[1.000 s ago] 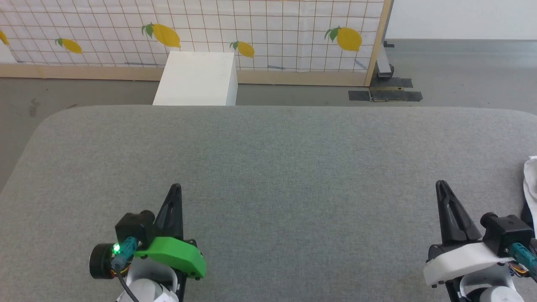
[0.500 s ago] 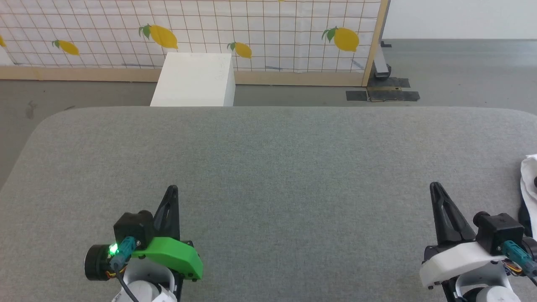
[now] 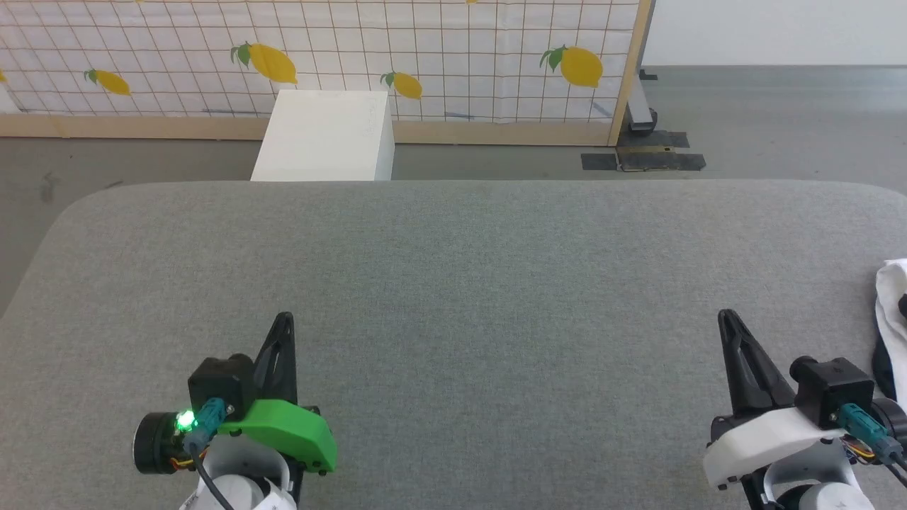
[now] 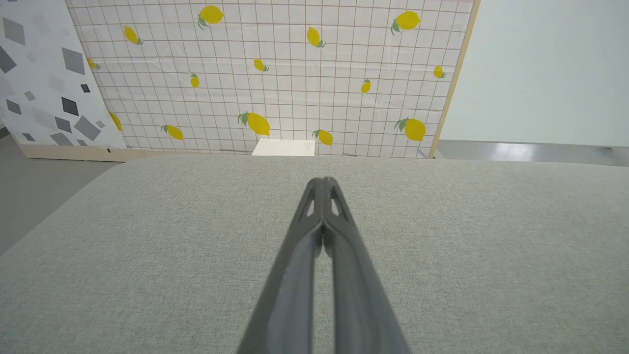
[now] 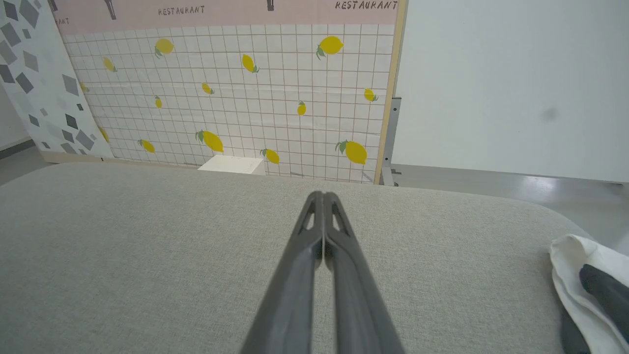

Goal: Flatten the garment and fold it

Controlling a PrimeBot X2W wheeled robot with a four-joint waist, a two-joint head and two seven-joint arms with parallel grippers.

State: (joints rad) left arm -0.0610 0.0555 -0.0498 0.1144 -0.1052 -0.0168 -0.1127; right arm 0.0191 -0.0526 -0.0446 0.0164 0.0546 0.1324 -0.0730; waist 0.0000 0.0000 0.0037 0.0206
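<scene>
The garment (image 3: 889,312) lies bunched at the table's far right edge, white cloth with a black part, mostly cut off by the frame. In the right wrist view the garment (image 5: 575,275) sits at the lower right, to the right of my fingers. My right gripper (image 3: 724,316) hovers over bare table left of it, shut and empty; its tips (image 5: 323,195) are pressed together. My left gripper (image 3: 285,319) is at the lower left, also shut and empty, tips (image 4: 322,182) touching.
A grey cloth-covered table (image 3: 468,283) with rounded corners spans the view. Beyond its far edge stand a white box (image 3: 326,134) on the floor and a lemon-patterned panel (image 3: 354,49) with a wooden frame.
The whole head view has shifted slightly, so the camera moved; a bit more of the garment shows at the right edge. Both grippers stay shut.
</scene>
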